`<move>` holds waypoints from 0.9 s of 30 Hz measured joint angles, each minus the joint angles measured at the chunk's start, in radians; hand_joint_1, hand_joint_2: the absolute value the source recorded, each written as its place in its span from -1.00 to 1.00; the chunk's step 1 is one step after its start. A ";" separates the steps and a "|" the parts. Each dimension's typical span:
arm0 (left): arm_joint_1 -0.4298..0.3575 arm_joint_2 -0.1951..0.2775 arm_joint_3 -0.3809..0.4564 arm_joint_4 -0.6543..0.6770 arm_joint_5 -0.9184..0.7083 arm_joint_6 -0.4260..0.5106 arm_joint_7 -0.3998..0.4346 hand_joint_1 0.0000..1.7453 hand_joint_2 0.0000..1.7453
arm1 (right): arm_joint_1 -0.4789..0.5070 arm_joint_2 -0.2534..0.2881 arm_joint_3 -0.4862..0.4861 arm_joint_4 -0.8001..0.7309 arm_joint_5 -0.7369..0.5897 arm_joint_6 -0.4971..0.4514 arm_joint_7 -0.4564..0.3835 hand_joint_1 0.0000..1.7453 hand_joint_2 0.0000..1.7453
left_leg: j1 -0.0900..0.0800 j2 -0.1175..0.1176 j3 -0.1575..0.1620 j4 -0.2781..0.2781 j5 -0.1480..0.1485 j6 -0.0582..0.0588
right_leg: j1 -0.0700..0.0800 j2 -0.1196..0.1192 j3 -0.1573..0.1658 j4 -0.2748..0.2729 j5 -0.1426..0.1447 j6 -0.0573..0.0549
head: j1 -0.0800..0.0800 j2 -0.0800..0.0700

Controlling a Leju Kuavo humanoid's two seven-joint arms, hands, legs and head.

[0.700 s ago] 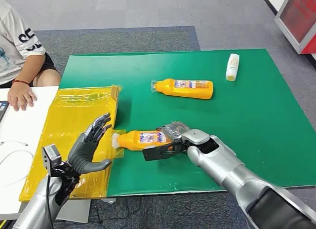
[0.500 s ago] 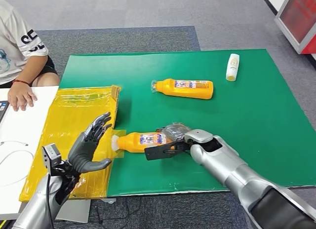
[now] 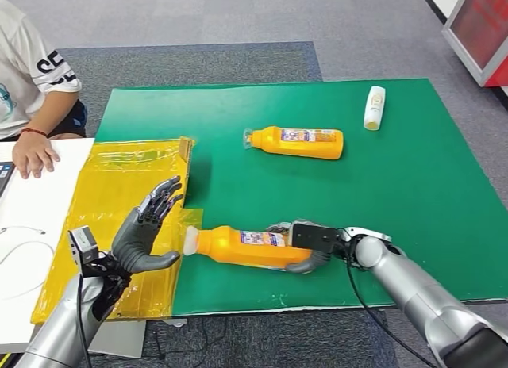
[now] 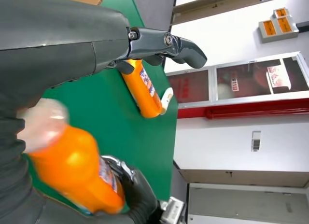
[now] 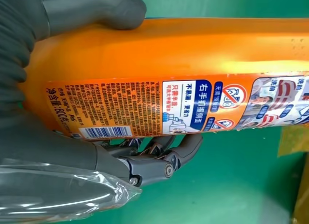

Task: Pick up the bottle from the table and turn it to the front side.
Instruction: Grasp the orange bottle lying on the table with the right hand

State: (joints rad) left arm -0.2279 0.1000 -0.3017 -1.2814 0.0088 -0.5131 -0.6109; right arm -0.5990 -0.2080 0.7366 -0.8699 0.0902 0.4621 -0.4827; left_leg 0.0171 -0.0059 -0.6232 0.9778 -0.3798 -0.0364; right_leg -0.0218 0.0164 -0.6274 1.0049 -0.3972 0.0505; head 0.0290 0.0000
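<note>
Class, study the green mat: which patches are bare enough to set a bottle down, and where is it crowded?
Bare: the green mat right of the far orange bottle, below the small white bottle. Crowded: the near-left, where the right hand holds the near orange bottle beside the yellow bag.

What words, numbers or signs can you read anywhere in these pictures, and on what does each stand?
"右手抓握侧面": blue panel of the label on the orange bottle held by the right hand.
"800": beside the barcode on that label; the fine print around it is too small to read.
"119": red cabinet.
Far orange bottle, its label: too small.
White bottle: too small.
Person's shirt: letters cut off.
</note>
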 joint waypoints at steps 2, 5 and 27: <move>0.000 0.001 -0.001 0.004 0.003 0.002 -0.001 -1.00 1.00 | 0.032 -0.015 -0.032 -0.019 -0.045 0.014 -0.016 1.00 1.00 | 0.000 0.000 0.000 0.000 0.000 0.000 | 0.000 0.000 0.000 0.000 0.000 0.000 | 0.000 0.000; 0.004 0.005 -0.002 0.005 0.005 0.011 -0.001 -1.00 1.00 | 0.079 -0.025 -0.084 -0.049 -0.098 0.021 -0.026 1.00 1.00 | 0.000 0.000 0.000 0.000 0.000 0.000 | 0.000 0.000 0.000 0.000 0.000 0.000 | 0.000 0.000; 0.137 0.017 0.145 -0.004 0.037 0.040 0.028 -1.00 1.00 | 0.311 0.056 -0.413 -0.286 -0.208 -0.040 0.065 1.00 1.00 | 0.000 0.000 -0.002 0.000 -0.001 0.000 | 0.000 0.000 -0.001 0.000 -0.001 0.000 | 0.000 0.000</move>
State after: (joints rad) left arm -0.0907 0.1167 -0.1567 -1.2849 0.0460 -0.4735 -0.5830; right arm -0.2880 -0.1518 0.3235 -1.1560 -0.1179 0.4225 -0.4179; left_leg 0.0172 -0.0060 -0.6251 0.9776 -0.3803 -0.0368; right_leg -0.0216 0.0163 -0.6288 1.0051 -0.3982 0.0506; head 0.0289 -0.0001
